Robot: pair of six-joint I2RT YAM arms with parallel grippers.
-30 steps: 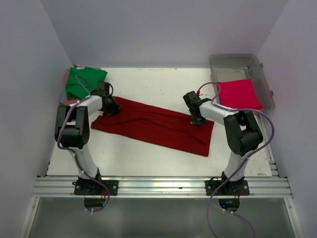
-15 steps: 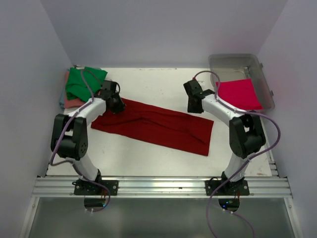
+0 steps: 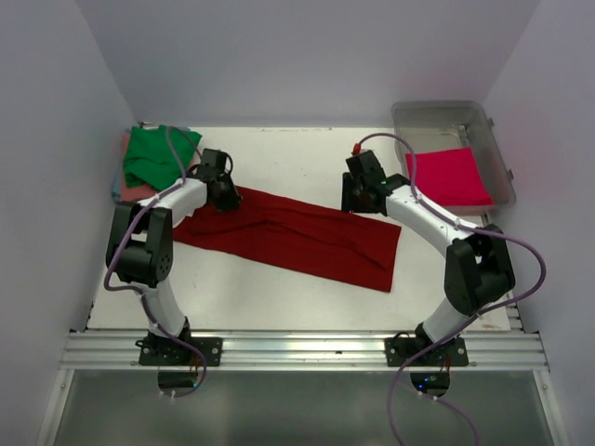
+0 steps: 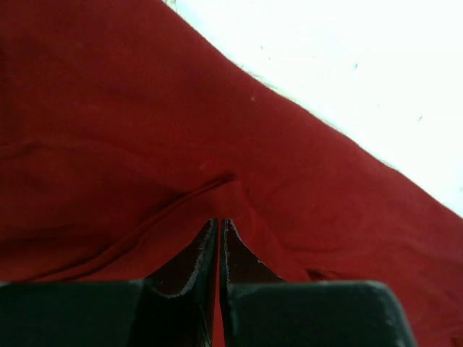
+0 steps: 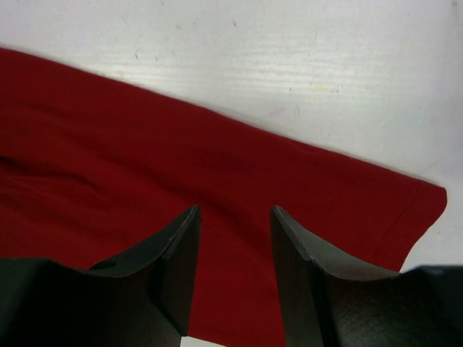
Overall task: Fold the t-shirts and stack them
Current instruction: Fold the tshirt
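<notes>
Your left hand has its fingers pressed nearly together, only a sliver between them. Your right hand has its fingers clearly apart. Both arms reach forward, wrists angled down.

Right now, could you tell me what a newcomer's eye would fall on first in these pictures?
The large dark red t-shirt lies as a long band slantwise across the middle of the table, the left hand pinching a pucker at its left end, the right hand open over its right end. Then the green t-shirt at the far-left corner and the bright pinkish-red t-shirt in the clear tub, far right.
</notes>
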